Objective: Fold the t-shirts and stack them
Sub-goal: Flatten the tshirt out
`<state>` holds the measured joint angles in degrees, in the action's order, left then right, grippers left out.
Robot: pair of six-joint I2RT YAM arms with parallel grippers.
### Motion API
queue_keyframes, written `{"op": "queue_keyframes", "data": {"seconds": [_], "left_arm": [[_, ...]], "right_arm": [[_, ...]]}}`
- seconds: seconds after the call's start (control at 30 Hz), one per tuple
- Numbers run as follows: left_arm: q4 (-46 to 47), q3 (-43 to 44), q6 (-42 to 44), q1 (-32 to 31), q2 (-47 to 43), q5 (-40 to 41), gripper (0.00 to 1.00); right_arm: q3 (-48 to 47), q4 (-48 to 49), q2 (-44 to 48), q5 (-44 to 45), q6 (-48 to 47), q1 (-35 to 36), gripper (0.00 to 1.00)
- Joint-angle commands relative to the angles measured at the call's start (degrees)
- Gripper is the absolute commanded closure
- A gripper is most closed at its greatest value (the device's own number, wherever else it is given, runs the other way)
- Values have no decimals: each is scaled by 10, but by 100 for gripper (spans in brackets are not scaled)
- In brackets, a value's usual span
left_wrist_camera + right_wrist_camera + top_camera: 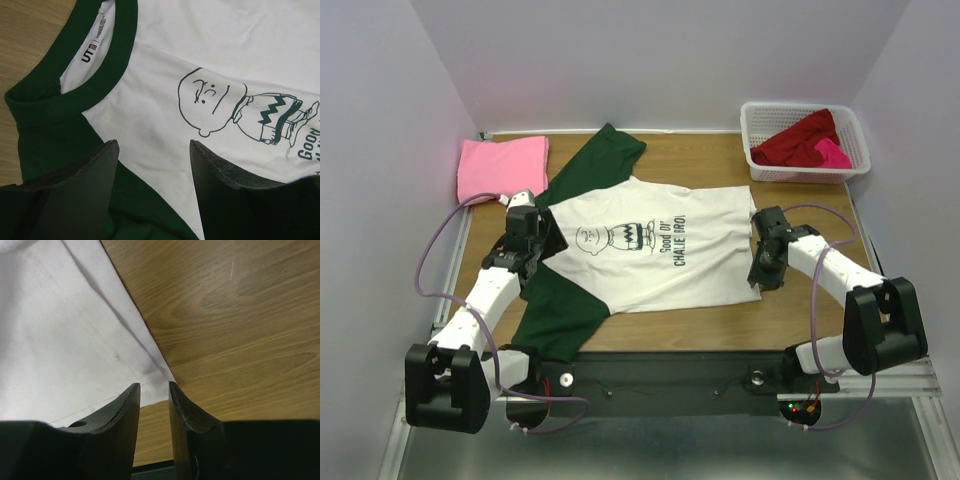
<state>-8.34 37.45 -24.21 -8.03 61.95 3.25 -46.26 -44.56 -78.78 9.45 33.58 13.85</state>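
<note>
Left gripper (155, 150) hangs jaws wide apart over the white tee (660, 250) collar (75, 95), right gripper (152, 390) low with jaws narrowly apart at its near hem corner (162, 375), on a wooden table (720, 320) between white walls (670, 60).

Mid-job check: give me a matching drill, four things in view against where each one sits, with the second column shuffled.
Things:
1. pink shirt
2. white shirt with green sleeves
3. dark red shirt
4. right gripper

Places:
A. in the basket, far right
B. spread flat in the middle of the table
C. at the white shirt's hem corner, jaws apart
D. folded, far left corner

Pairs: 1-D, 2-B, 3-A, 4-C
</note>
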Motion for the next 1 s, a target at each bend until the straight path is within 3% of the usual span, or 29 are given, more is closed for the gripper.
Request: {"op": "queue_keyframes", "data": {"seconds": [0.0,0.53,0.83,0.97], "left_arm": [[42,6,20,-4,-1,17,30],[45,8,20,-5,2,21,30],[44,8,20,-5,3,26,30],[41,7,20,-5,7,31,30]], "right_arm": [[11,4,-3,6,20,-2,65],[24,44,-31,1,31,-1,66],[10,25,-2,10,28,-1,95],[-7,-12,21,23,25,-1,95]]}}
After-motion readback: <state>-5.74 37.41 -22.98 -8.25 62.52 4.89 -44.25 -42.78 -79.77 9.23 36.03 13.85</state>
